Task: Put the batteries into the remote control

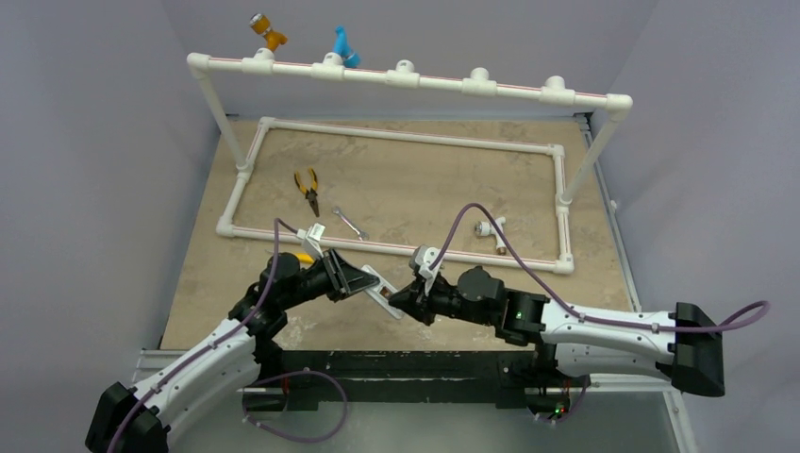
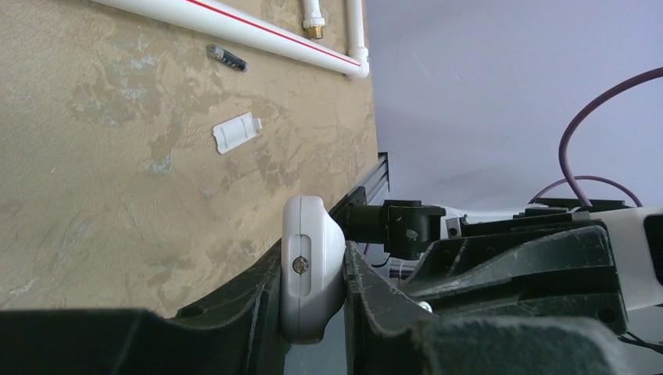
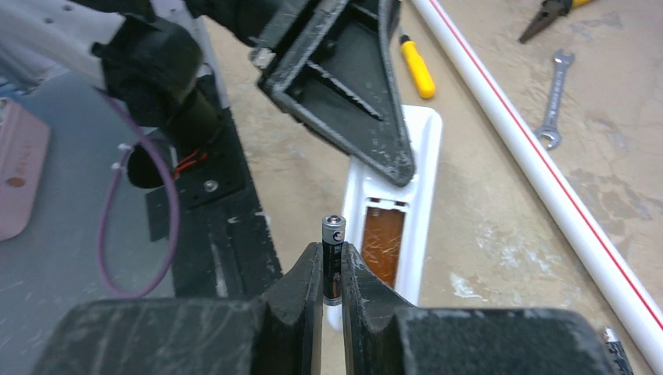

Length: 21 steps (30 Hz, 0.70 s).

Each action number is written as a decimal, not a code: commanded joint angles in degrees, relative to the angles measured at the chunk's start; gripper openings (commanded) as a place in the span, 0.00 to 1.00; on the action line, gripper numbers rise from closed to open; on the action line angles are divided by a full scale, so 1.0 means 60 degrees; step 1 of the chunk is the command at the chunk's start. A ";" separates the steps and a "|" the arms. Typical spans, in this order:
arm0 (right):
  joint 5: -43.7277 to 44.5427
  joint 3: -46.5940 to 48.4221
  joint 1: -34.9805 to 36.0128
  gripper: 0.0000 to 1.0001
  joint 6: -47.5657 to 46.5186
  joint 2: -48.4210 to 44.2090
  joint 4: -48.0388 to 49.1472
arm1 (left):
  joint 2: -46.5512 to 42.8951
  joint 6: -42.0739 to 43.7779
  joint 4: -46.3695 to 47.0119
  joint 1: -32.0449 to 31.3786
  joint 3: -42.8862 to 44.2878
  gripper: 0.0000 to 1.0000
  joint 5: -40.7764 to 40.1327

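Note:
The remote control, white and slim, lies back side up with its recessed compartment uncovered. My left gripper is shut on one end of it, and in the top view it holds the remote well above the table near the front edge. One battery, a dark cylinder with a silver cap, stands upright in my right gripper, which is shut on it right beside the compartment. Another battery lies loose on the table beside the white pipe.
The small white cover piece lies flat on the table. A white pipe frame borders the work area, with pliers, a silver wrench and a pipe fitting inside it. A yellow-handled screwdriver lies near the left arm.

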 commanded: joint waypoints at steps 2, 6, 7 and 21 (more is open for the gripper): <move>0.1670 0.0384 0.0139 0.00 -0.0028 0.0393 0.1056 | -0.0290 -0.0225 0.0445 -0.0095 0.0141 0.00 -0.0113; 0.1930 0.0455 0.0145 0.00 -0.0135 0.0649 0.1120 | -0.0424 -0.0262 0.0386 -0.0111 0.0099 0.00 -0.0175; 0.1938 0.0484 0.0134 0.00 -0.0141 0.0728 0.1107 | -0.0415 -0.0258 0.0397 -0.0121 0.0102 0.00 -0.0175; 0.1768 0.0557 0.0141 0.00 -0.0446 0.1344 0.1061 | -0.0161 -0.0430 0.0788 -0.0150 0.0087 0.00 -0.0020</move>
